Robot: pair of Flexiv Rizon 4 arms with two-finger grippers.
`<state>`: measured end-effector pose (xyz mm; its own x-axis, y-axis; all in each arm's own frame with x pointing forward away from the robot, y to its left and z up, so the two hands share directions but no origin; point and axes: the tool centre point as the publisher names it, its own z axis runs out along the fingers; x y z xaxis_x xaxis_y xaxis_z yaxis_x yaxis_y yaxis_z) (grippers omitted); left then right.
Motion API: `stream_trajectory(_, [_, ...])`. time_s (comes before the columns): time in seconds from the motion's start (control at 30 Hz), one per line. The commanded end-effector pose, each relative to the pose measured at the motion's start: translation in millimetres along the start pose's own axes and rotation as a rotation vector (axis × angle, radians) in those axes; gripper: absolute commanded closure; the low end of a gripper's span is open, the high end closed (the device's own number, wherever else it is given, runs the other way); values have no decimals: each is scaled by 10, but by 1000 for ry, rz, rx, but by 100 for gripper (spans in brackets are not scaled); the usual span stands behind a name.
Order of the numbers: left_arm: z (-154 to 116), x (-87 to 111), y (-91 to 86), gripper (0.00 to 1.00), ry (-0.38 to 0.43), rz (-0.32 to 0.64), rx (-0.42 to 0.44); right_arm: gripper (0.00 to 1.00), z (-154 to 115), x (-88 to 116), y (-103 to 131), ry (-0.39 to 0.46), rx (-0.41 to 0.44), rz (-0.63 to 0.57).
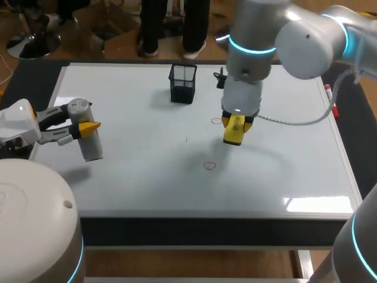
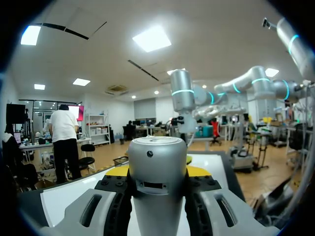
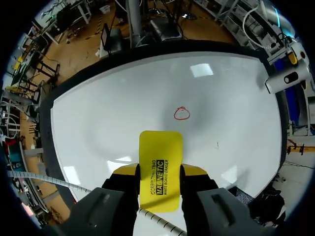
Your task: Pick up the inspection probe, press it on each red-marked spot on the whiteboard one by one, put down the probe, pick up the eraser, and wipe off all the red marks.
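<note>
Wiping step: our right fingers (image 3: 126, 172) clamp the eraser (image 3: 160, 164), left fingers (image 2: 197, 170) the probe (image 2: 157, 167). Next we press onto the red mark (image 1: 210, 165) at the eraser's seven o'clock.

The eraser (image 3: 160, 167) was yellow with black lettering; the whiteboard (image 1: 147, 177) white, its circled marks (image 1: 210, 165) red; the mesh pen holder (image 1: 182, 83) black; the probe (image 1: 91, 147) silver-grey.

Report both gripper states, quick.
Left gripper: closed, holding the probe.
Right gripper: closed, holding the eraser.
</note>
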<state>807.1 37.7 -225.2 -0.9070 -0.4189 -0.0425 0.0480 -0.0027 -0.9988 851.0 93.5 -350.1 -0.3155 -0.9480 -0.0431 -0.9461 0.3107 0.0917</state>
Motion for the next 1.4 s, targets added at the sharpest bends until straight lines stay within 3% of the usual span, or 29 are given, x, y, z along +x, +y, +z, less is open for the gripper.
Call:
stream_trajectory(0.03, [-5, 3, -12, 100, 0, 1, 0, 100, -12, 81, 3, -29, 4, -4])
stream_trajectory(0.47, [-5, 3, -12, 100, 0, 1, 0, 100, 0, 114, -28, -17, 2, 1])
stream_trajectory(0.6, [-5, 3, -12, 100, 0, 1, 0, 100, -28, 348, -203, 30, 22, 53])
stream_trajectory(1.07, [-5, 3, -12, 100, 0, 1, 0, 100, -42, 1392, -746, 55, 17, 302])
stream_trajectory(1.27, [-5, 3, -12, 100, 0, 1, 0, 100, -78, 1672, -849, 33, 19, 367])
stream_trajectory(1.4, [-5, 3, -12, 100, 0, 1, 0, 100, -99, 1752, -872, 19, 18, 390])
